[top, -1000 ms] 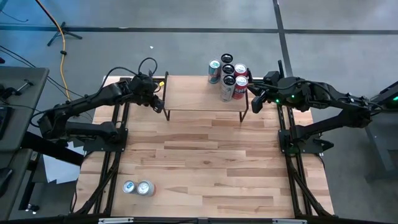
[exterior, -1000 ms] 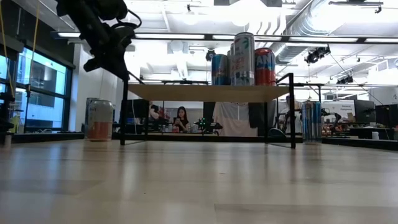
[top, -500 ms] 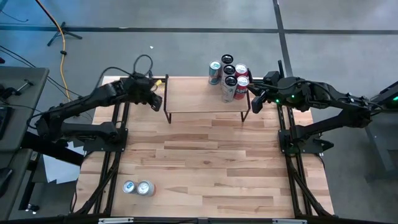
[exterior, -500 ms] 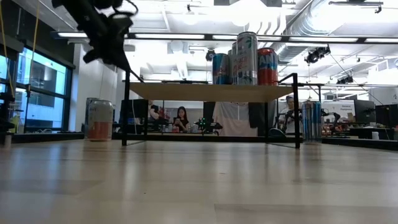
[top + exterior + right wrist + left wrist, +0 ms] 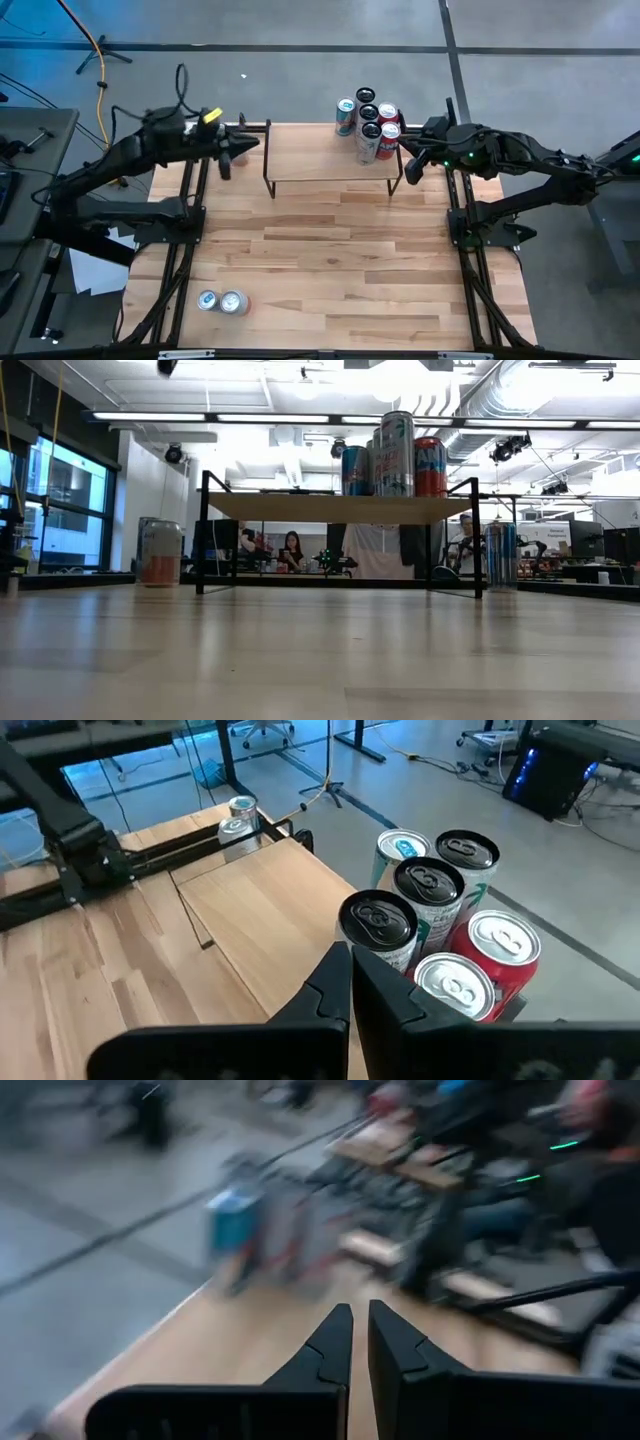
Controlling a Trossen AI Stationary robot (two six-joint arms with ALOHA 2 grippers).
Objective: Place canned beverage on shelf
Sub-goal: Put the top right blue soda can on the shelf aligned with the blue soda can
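Shelf (image 5: 330, 165): flat wood plank, thin black legs | cans (image 5: 368, 125): cylindrical metal

Left arm stretched across at 10 o'clock, left claw (image 5: 238, 148) raised, fingers (image 5: 335, 1342) pressed together, holding nothing. Right arm reaches in from 3 o'clock, elbow folded, right claw (image 5: 412, 158) at 1 o'clock, fingers (image 5: 330, 988) closed, empty.

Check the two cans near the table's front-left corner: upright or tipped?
Upright: the high view shows both cans by their round silver tops, side by side.
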